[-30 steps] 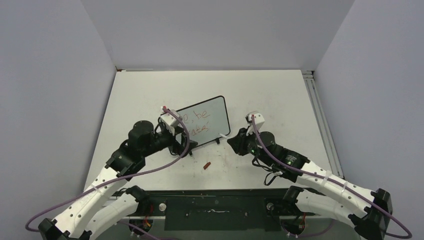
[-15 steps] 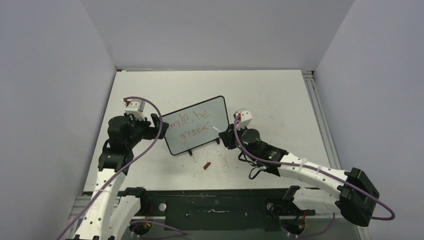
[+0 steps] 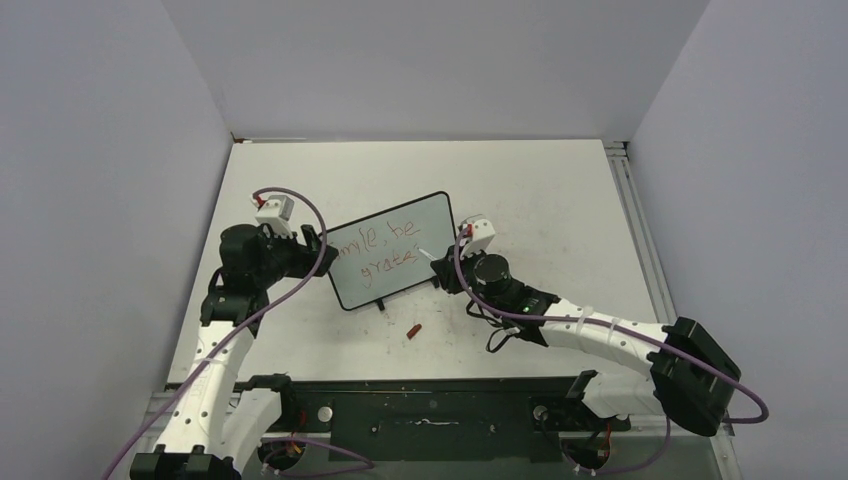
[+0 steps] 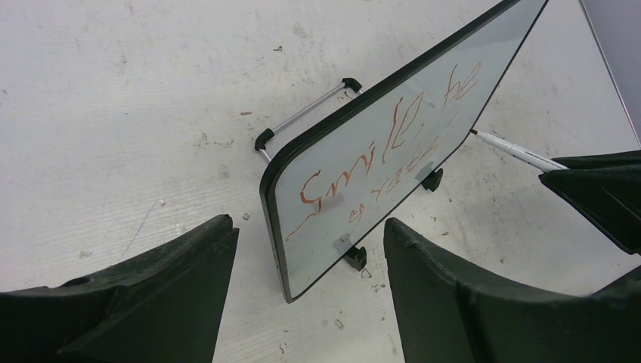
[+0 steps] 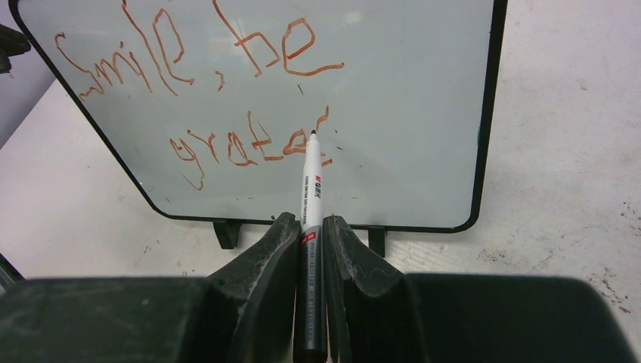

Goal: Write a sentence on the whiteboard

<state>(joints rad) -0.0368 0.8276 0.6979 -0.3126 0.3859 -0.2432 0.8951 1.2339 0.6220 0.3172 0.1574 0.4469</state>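
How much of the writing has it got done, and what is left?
Done: the top line, "Smile, be", in red on the whiteboard. In hand: the second line reads about "grate"; the right claw grips the marker with its tip at that line's end. The left claw is open by the board's edge, not gripping it. Left: probably the rest of that word, since it looks unfinished.

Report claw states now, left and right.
Left claw: open, holding nothing.
Right claw: closed on the marker, tip at the whiteboard.
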